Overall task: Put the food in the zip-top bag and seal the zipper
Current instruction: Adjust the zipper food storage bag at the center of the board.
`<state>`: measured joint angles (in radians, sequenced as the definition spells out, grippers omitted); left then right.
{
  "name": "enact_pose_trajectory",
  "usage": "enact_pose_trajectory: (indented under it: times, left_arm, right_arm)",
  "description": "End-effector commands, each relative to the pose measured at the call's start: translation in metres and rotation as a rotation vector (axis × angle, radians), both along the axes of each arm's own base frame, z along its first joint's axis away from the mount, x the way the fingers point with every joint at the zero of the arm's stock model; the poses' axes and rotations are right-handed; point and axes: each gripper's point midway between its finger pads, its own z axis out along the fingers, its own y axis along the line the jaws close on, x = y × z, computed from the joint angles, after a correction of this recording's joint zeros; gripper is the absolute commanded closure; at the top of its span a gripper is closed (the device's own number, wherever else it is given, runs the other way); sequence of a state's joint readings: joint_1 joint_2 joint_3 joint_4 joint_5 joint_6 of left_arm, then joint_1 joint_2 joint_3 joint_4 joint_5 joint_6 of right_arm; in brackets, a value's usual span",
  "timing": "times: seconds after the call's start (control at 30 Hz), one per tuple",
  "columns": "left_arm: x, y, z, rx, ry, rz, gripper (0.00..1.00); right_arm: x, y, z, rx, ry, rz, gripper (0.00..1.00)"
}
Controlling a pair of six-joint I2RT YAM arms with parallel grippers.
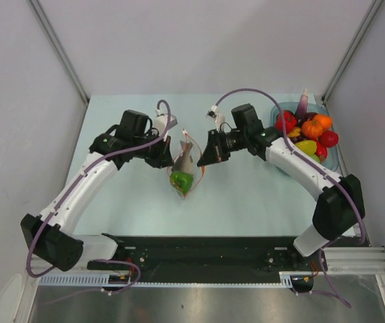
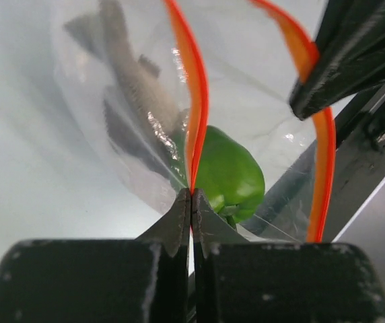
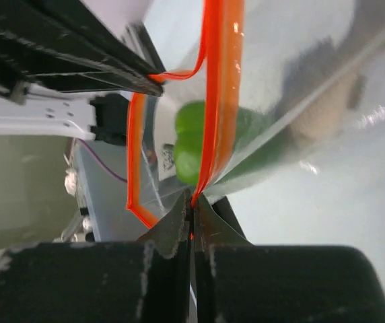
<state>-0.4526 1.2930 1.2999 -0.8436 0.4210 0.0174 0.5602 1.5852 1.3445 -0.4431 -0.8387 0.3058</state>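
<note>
Pale green table, zip-top bag at its centre with a green pepper inside; other food fills the blue tray at right. Left wrist: left fingers pinch the zipper. Right wrist: right fingers pinch its opposite strip.

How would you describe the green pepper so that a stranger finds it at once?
Between the two arms, at the middle of the pale table, is a clear zip-top bag with an orange-red zipper. The green pepper lies inside it, at the near end. Its only neighbour is a grey fish; the other food sits in the blue tray.
</note>
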Motion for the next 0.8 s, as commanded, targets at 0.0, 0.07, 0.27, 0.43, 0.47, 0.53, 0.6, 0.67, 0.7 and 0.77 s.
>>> enact_pose_trajectory:
  times: [0.0, 0.07, 0.27, 0.43, 0.47, 0.53, 0.6, 0.67, 0.7, 0.77]
  left_arm:
    - [-0.010, 0.001, 0.110, -0.205, -0.251, 0.025, 1.00]
    - [-0.005, 0.005, 0.066, -0.124, -0.183, 0.050, 1.00]
    - [0.001, 0.024, 0.020, -0.116, -0.030, 0.105, 1.00]
    - [0.009, 0.010, 0.014, -0.202, 0.049, 0.116, 1.00]
    - [0.014, 0.008, 0.006, -0.201, 0.073, 0.121, 1.00]
    - [0.021, 0.004, -0.003, -0.205, 0.110, 0.138, 1.00]
    - [0.031, -0.001, -0.009, -0.206, 0.144, 0.146, 1.00]
    - [0.035, -0.004, -0.007, -0.222, 0.157, 0.143, 1.00]
    - [0.038, -0.006, -0.005, -0.227, 0.151, 0.145, 1.00]
    - [0.039, -0.008, -0.002, -0.243, 0.147, 0.143, 1.00]
  right_arm:
    - [-0.039, -0.014, 0.135, 0.201, -0.290, 0.036, 1.00]
    - [-0.030, -0.014, 0.079, 0.054, -0.273, 0.031, 1.00]
    - [0.017, -0.054, 0.012, -0.062, -0.136, -0.016, 1.00]
    - [0.032, -0.070, -0.023, -0.180, -0.101, -0.062, 1.00]
    - [0.035, -0.072, -0.027, -0.187, -0.123, -0.047, 1.00]
    - [0.046, -0.072, -0.033, -0.203, -0.152, -0.058, 0.96]
    - [0.055, -0.076, -0.028, -0.199, -0.181, -0.071, 0.86]
    - [0.061, -0.081, -0.016, -0.190, -0.213, -0.097, 0.68]
    - [0.069, -0.088, -0.006, -0.182, -0.235, -0.124, 0.46]
    - [0.076, -0.098, 0.003, -0.186, -0.273, -0.162, 0.29]
